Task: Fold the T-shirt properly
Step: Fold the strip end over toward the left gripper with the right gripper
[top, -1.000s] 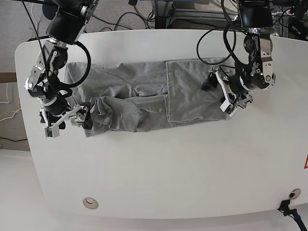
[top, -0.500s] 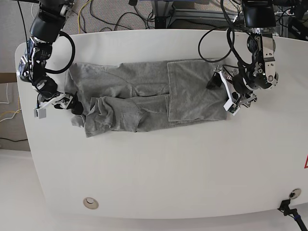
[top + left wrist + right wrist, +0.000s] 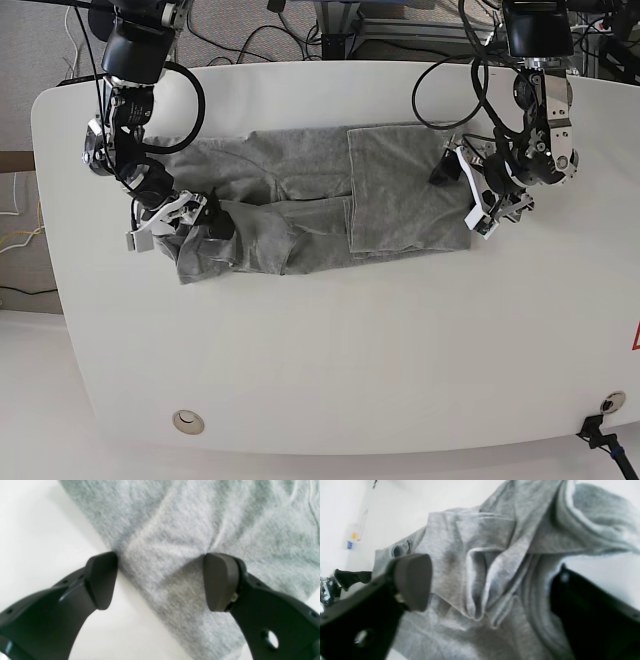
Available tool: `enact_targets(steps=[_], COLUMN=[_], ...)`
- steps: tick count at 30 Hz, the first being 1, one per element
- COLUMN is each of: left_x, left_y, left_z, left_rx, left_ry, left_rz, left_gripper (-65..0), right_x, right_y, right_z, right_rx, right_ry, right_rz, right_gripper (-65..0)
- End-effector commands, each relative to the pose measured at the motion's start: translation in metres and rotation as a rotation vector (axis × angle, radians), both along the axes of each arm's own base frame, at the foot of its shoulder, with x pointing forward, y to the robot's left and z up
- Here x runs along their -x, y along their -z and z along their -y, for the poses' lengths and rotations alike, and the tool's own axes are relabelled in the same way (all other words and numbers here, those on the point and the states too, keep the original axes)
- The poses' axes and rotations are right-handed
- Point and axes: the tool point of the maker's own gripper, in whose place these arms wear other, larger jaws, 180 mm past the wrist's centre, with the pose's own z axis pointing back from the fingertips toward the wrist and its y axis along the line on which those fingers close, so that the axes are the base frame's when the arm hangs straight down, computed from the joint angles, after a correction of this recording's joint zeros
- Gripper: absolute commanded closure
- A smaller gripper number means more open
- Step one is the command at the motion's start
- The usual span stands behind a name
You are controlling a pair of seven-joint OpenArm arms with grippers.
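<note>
The grey T-shirt [image 3: 290, 165] lies crumpled across the far half of the white table [image 3: 330, 350], with a flat folded panel at its right end and bunched folds at its left. My left gripper [image 3: 462, 198] is at the shirt's right edge. In the left wrist view this left gripper [image 3: 160, 580] is open, its fingers straddling the edge of the T-shirt [image 3: 200, 525], which lies flat between them. My right gripper [image 3: 185, 225] sits over the bunched left end. Seen from the right wrist, the right gripper [image 3: 492, 590] has its jaws wide apart around wrinkled folds of the T-shirt [image 3: 482, 542].
A round grommet [image 3: 187, 421] is set into the table near the front left. A black connector [image 3: 598, 432] and a red mark [image 3: 635, 338] are at the right edge. Cables [image 3: 260, 30] run behind the table's far edge.
My right arm swung from the shirt's outer left edge rightward onto the bunched fabric. The left end of the shirt has shifted a little. The left arm has hardly moved.
</note>
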Motion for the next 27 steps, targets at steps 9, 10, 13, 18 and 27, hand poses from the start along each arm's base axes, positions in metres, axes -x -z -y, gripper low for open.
enact_targets(steps=[9,10,13,18,27], left_x=[-0.008,-0.008,-0.008,-0.008,-0.010], left_y=[-0.009,-0.009,-0.009,-0.009,-0.009], left_z=[0.001,0.001,0.002,0.002,0.015], left_rx=[0.006,0.008,0.009,0.011,0.040], left_ry=[0.001,0.001,0.001,0.001,0.001], left_rz=[0.030,0.030,0.032,0.032,0.033], left_gripper=[-49.0,-49.0,-49.0,-49.0,-49.0], right_x=[0.007,0.006,0.000,-0.008,-0.002], right_y=[0.007,0.004,-0.021,-0.065,-0.100], right_z=[0.003,0.003,0.005,-0.016,-0.109], right_rx=[0.046,0.054,0.098,0.162,0.104], right_ry=[-0.034,-0.040,-0.024,-0.042,-0.165], right_rz=[-0.049,-0.044,0.007,0.077,0.124], right_gripper=[0.0,0.0,0.0,0.0,0.0])
